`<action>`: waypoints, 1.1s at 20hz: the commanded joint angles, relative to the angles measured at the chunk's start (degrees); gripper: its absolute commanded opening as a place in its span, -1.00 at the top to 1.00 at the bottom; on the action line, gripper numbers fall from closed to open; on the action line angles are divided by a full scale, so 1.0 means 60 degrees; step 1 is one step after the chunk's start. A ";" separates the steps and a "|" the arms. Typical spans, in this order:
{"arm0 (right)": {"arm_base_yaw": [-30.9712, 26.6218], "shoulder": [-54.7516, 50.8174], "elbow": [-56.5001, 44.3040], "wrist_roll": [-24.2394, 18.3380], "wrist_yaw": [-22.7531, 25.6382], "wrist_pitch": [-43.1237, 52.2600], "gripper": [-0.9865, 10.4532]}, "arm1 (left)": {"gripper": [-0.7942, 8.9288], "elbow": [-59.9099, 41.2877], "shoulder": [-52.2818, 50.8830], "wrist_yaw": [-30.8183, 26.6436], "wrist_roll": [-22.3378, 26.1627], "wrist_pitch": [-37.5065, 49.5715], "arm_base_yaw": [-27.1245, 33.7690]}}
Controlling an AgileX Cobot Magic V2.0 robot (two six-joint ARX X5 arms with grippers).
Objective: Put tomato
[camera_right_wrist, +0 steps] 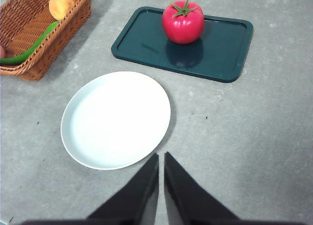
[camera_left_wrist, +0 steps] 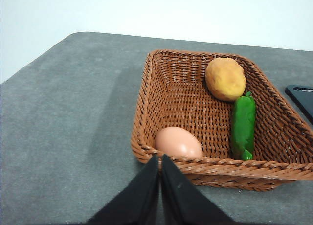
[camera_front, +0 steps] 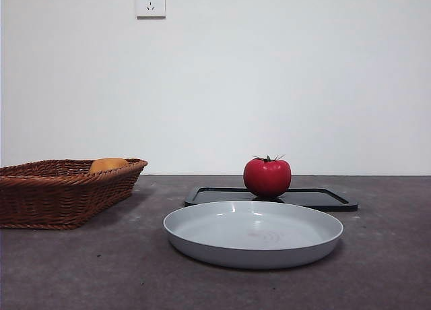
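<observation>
**Tomato waiting on tray, both hands clenched**

Front view: the tomato (camera_front: 267, 177) is sitting on the dark tray (camera_front: 330, 199), behind the plate (camera_front: 253, 233).

Left wrist view: the left hand (camera_left_wrist: 160, 159) is hovering clenched beside the basket (camera_left_wrist: 166, 93).

Right wrist view: the right hand (camera_right_wrist: 161, 156) is clenched, empty, with the tomato well ahead. Risk: the glossy, round fruit may be rolling away if nudged off-centre.

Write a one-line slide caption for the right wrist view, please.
Red tomato on dark tray, empty white plate nearby, right gripper closed above table.

Glossy smooth round red tomato (camera_front: 267, 177) on shiny dark rectangular plastic tray (camera_front: 330, 199); smooth satin white round plate (camera_front: 252, 233); rough woven brown wicker basket (camera_front: 60, 192); matt grey speckled tabletop (camera_front: 81, 269).
</observation>
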 commanded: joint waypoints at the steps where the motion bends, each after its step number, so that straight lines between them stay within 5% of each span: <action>1: -0.0197 -0.0091 0.0080 -0.0270 0.0146 0.0076 0.81 | 0.82 -0.0197 -0.0011 0.0051 0.0073 -0.0069 0.0018; 4: -0.1570 -0.0667 -0.0361 -0.1665 0.0834 0.0616 0.81 | 0.82 -0.0197 -0.0007 0.0051 0.0073 -0.0073 0.0018; 7: -0.3759 -0.2106 -0.2393 -0.1953 0.1690 0.3075 0.81 | 0.82 -0.0197 -0.0011 0.0051 0.0073 -0.0069 0.0018; 12: -0.6936 -0.4630 -0.6043 -0.2106 -0.0080 0.6258 0.81 | 0.82 -0.0197 -0.0011 0.0051 0.0073 -0.0069 0.0018; 22: -0.8386 -0.5253 -0.7409 -0.3340 -0.1818 0.6714 0.81 | 0.82 -0.0197 -0.0007 0.0051 0.0073 -0.0069 0.0018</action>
